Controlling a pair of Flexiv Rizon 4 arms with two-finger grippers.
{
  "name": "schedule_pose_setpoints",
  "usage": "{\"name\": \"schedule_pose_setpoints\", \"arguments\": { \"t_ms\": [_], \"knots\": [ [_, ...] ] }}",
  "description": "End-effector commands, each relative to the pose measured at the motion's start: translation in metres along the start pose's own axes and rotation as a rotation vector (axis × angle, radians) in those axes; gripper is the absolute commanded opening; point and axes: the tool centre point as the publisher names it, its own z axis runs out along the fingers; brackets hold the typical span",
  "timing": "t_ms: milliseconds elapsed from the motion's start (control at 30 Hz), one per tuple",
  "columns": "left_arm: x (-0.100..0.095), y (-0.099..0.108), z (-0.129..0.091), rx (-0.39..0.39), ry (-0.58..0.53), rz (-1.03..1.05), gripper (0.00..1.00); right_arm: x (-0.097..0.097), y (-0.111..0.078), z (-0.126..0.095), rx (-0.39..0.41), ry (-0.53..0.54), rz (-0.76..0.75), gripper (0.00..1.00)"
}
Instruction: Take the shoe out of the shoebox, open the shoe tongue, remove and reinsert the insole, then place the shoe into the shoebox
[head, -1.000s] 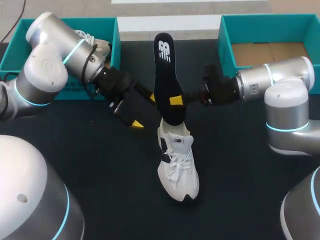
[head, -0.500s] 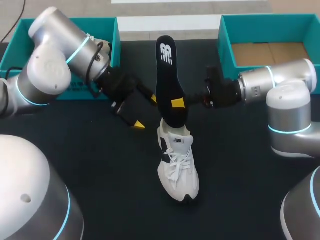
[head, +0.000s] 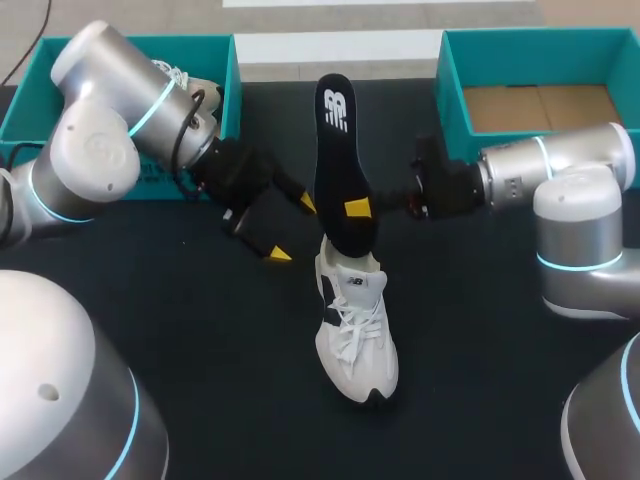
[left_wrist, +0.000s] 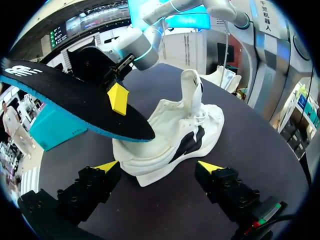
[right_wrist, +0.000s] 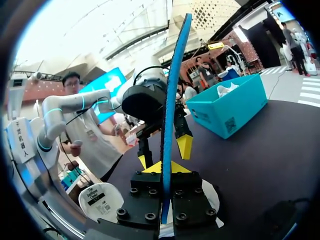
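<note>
Since a second ago, the left gripper (head: 292, 229) has been carried a little toward the shoe (head: 355, 330), its fingers spread wide with nothing between them. The black insole (head: 340, 160) has been shifted slightly to the right along with the right gripper (head: 356, 208), by which it is pinched near its lower end, a yellow tip pressed on each face. The shoe has not been moved.

At the far left corner of the black table (head: 200, 350) a teal shoebox (head: 20, 110) is seen, partly hidden by the left arm, with a second white shoe (head: 182, 74) inside. The insole is held steeply tilted, its lower end at the heel opening of the white shoe. Whether that end is inside cannot be told. The shoe is stood on its sole near the table's middle, its tongue (left_wrist: 192, 90) raised upright, the open left gripper just beside its heel. At the far right corner an open teal shoebox (head: 455, 90) is set, its cardboard floor bare.

A white logo (head: 338, 108) is printed on the insole's upper end, and a small code label (right_wrist: 229, 126) is carried on the left shoebox's side
</note>
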Motion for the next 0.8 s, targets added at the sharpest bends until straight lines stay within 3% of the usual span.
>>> {"name": "schedule_pose_setpoints", "arguments": {
  "t_ms": [33, 800],
  "knots": [
    [0.002, -0.001, 0.000, -0.003, -0.003, 0.000, 1.00, 0.003, -0.004, 0.001, -0.018, -0.011, -0.017, 0.00],
    [0.002, -0.001, 0.000, -0.003, -0.003, 0.000, 1.00, 0.002, -0.036, 0.010, 0.003, -0.003, 0.017, 0.00]
  ]
}}
